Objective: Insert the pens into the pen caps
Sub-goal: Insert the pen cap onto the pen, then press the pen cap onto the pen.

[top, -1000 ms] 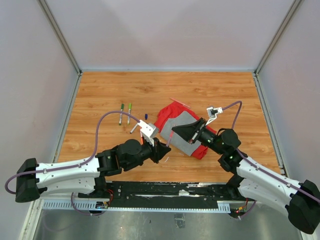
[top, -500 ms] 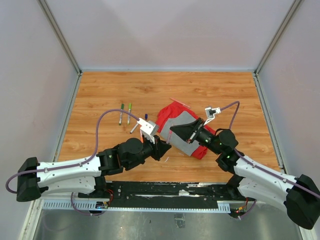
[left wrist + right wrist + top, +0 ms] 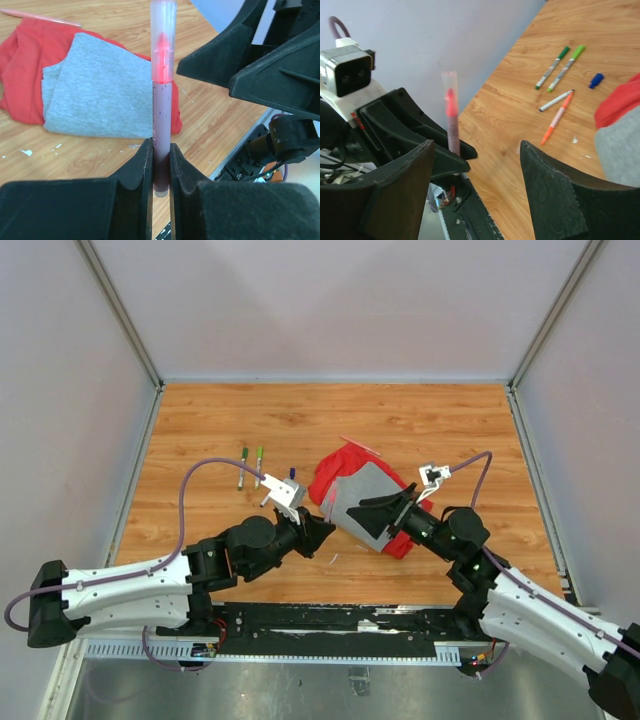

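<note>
My left gripper (image 3: 161,165) is shut on a pen (image 3: 162,110) with a pale mauve barrel, held upright. A clear pinkish pen cap (image 3: 163,30) sits over its red tip. The same pen (image 3: 452,125) rises between the left fingers in the right wrist view. My right gripper (image 3: 476,150) stands wide open just to the right of it, holding nothing. In the top view both grippers, left (image 3: 318,532) and right (image 3: 385,505), face each other in front of the cloth. Two green pens (image 3: 559,68), a white pen (image 3: 556,100), an orange pen (image 3: 557,117) and a blue cap (image 3: 595,80) lie on the table.
A red-and-grey cloth (image 3: 360,495) lies crumpled mid-table beneath the right gripper. A pink pen (image 3: 40,16) rests at its far edge. The loose pens (image 3: 250,467) lie left of the cloth. Grey walls enclose the wooden table (image 3: 450,430).
The right gripper went from shut to wide open and drew back to the right, away from the pen. The left gripper kept its hold and shifted slightly up and left.
</note>
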Tool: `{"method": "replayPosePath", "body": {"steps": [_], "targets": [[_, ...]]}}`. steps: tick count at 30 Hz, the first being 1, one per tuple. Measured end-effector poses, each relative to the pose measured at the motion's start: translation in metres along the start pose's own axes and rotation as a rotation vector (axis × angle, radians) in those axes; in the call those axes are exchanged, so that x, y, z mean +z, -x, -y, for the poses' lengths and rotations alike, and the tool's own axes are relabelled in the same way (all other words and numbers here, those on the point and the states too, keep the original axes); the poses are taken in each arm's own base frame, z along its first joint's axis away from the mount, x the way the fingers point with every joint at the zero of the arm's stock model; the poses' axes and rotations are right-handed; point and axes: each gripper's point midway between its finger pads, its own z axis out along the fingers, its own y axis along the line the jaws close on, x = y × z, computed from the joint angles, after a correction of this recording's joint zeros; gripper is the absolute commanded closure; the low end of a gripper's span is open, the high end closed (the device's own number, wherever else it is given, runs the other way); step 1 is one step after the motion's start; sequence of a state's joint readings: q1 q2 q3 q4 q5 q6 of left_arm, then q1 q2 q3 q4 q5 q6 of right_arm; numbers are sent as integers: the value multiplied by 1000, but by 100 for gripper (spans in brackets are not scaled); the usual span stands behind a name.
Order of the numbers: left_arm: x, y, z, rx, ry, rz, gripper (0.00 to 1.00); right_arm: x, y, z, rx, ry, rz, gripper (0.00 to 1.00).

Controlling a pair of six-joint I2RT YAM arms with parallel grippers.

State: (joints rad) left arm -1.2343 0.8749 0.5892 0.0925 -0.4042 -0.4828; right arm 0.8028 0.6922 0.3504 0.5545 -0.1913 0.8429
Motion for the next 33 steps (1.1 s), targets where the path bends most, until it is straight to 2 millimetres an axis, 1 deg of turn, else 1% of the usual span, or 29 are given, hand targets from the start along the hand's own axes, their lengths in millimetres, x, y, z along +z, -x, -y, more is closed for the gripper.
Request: {"method": "replayPosePath", "body": {"steps": [4,7,12,16,19,20,22,25,28,33], "targets": [[-5,4,-5,0,19,10,99,-12,7,11,-67,-94,4,29],[-6,2,-7,4,28,3,100,-19,21,14,-130,-158,21,28],[-6,0,-8,9,33,-5,99,-26,47,12,-241,-244,34,26],[-6,0,-8,9,32,-6,99,-20,65,8,-289,-314,9,26],[-6,-1,-8,9,32,-7,99,-11,71,7,-295,-343,-21,27],[-5,-1,-8,9,31,-8,99,-8,71,7,-293,-345,-29,26],[-5,-1,-8,9,30,-9,100,-1,65,9,-287,-342,-63,26],[-5,-2,-8,10,29,-11,100,8,49,13,-258,-328,-123,27],[-5,-3,-8,12,28,-16,100,17,41,10,-227,-295,-152,27],[-3,-7,-6,16,22,-29,100,30,34,2,-176,-241,-172,31]]}}
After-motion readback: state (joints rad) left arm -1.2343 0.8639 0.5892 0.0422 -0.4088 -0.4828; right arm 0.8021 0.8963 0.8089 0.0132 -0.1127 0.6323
